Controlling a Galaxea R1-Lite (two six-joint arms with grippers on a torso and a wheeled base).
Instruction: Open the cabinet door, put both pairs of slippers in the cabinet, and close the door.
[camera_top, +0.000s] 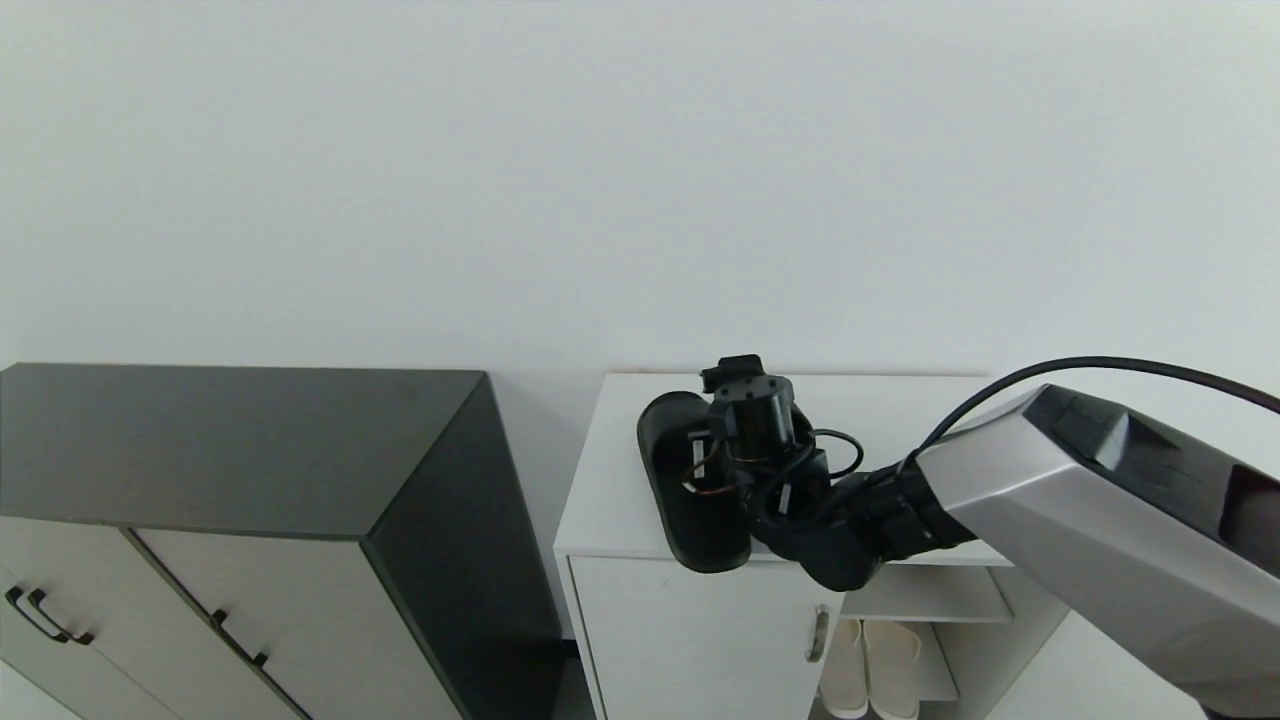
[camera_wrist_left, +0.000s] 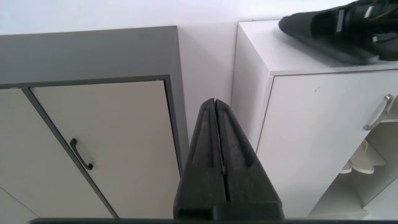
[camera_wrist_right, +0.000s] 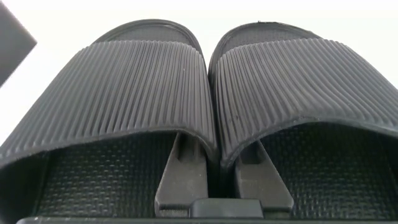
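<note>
Black ribbed slippers (camera_top: 695, 500) lie as a pair on top of the white cabinet (camera_top: 620, 470). The right claw (camera_wrist_right: 217, 169) enters from the heel end with one finger under each strap. It grips the two inner strap edges between them, which looks like a way to carry both shoes in one grasp. Their long axes run parallel, straight ahead of that claw, with toes pointing away from it toward the wall. The heels hang over the cabinet's front edge below the wrist. I cannot tell whether the soles rest on the top. Below the claw is a door (camera_top: 690, 640) with a handle (camera_top: 818, 633), and beside that an open compartment holds pale slippers (camera_top: 868, 665) on a shelf. The left claw (camera_wrist_left: 222, 143) is clenched on nothing and sits low between the grey cabinet (camera_wrist_left: 93, 62) and the white one.
</note>
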